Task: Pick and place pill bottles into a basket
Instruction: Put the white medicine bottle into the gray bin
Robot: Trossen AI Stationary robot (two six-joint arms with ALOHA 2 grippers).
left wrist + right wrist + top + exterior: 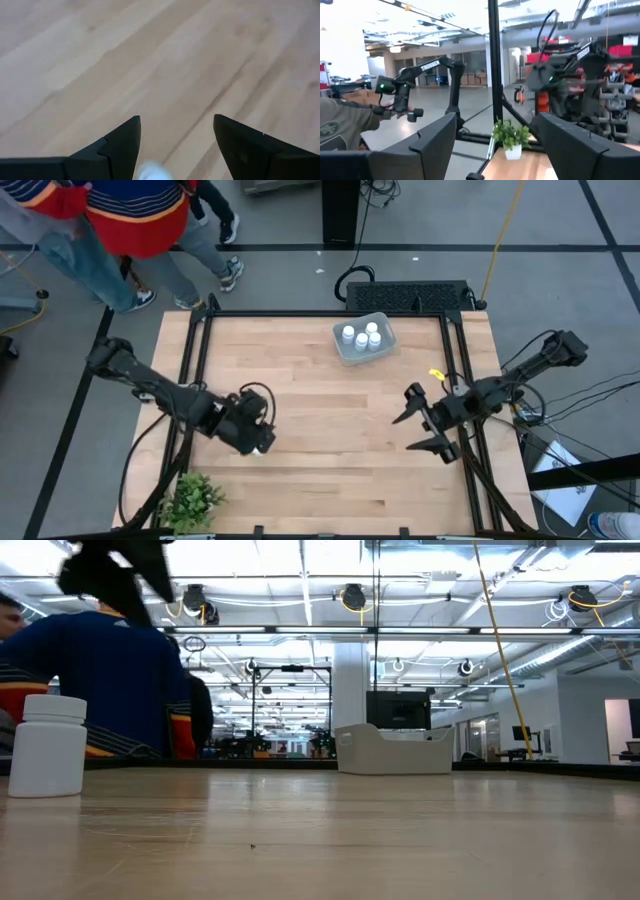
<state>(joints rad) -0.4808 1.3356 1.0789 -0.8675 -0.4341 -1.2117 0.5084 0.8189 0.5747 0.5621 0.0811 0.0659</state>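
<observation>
The grey-blue basket [363, 338] stands at the table's far middle with four white pill bottles [361, 337] upright inside; in the low view it shows far off [395, 750]. One more pill bottle [48, 745] stands upright on its base at the near left; only its white cap peeks out in the high view [260, 451] and the left wrist view [152, 172]. My left gripper [250, 435] hovers above it, open [176, 120], slanting down, touching nothing. My right gripper [402, 435] is open at the near right, raised, with nothing between its fingers [495, 117].
A small potted plant [192, 498] stands at the near left corner. A black box [410, 295] sits behind the table's far edge. A small yellow item [437, 374] lies at the right. A person [110, 220] stands beyond the far left corner. Bare wood lies mid-table.
</observation>
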